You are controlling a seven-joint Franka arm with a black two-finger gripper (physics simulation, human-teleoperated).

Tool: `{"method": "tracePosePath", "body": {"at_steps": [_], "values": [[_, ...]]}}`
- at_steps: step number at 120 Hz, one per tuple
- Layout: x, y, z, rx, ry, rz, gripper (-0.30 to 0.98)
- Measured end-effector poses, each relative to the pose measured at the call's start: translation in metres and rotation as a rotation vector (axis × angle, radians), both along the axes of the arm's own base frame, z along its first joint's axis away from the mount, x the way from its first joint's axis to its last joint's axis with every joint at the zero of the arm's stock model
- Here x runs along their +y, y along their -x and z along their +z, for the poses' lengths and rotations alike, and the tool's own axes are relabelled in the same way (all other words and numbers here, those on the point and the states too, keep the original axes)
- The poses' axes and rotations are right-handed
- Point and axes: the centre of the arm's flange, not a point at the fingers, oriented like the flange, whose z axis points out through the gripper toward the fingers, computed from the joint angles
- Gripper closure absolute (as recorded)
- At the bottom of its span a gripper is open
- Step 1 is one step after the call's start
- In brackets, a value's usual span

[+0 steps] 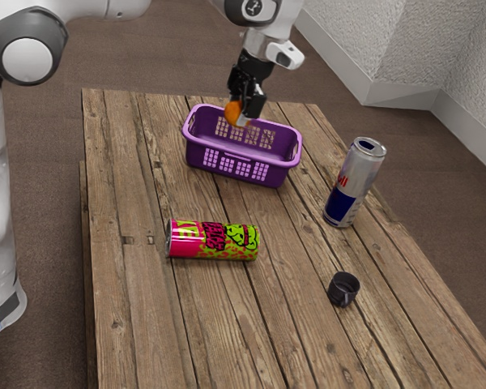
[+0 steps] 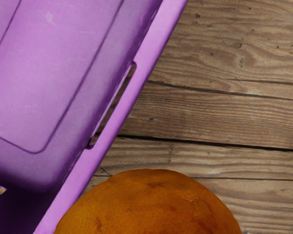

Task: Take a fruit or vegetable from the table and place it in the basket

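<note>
Fingers of the gripper [image 1: 240, 118] pinched the orange [image 1: 232, 112] from two sides, at the upper middle of the exterior frame. Orange hung over the far side of the basket [image 1: 241, 168]. Wrist view: the fruit overlapped the basket's rim, partly against the purple, partly against bare boards; clearance under it could not be told.

Basket: purple, upright, lattice sides, upper middle of the frame. Arm [image 1: 105, 6]: white, in from the upper left, its lower part down the left edge. Green can [image 1: 215, 241]: pink at one end, on its side, a little left of center, below the basket. Blue can [image 1: 354, 182]: silver and blue, upright, right of the basket. Cup [image 1: 343, 288]: small, black, lower right. All stood or lay on the table [image 1: 130, 324], weathered planks; brown floor behind, pale wall at upper right.
</note>
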Motion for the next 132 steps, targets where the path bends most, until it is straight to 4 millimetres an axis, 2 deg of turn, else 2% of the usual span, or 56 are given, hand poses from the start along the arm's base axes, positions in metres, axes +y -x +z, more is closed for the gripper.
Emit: {"method": "tracePosePath", "body": {"at_steps": [40,65,84,92,104,111,118,132], "values": [[0.026,0.006,-0.002,0.018,-0.017,0.043,0.32],[0.058,0.014,-0.006,0.032,-0.035,0.1,0.32],[0.105,0.031,-0.007,0.039,-0.039,0.19,0.32],[0.132,0.041,-0.011,0.046,-0.04,0.244,0.32],[0.184,0.054,-0.02,0.057,-0.05,0.343,0.32],[0.202,0.061,-0.022,0.059,-0.052,0.378,0.32],[0.204,0.06,-0.023,0.059,-0.053,0.379,0.32],[0.192,0.05,-0.024,0.058,-0.055,0.351,0.32]]}}
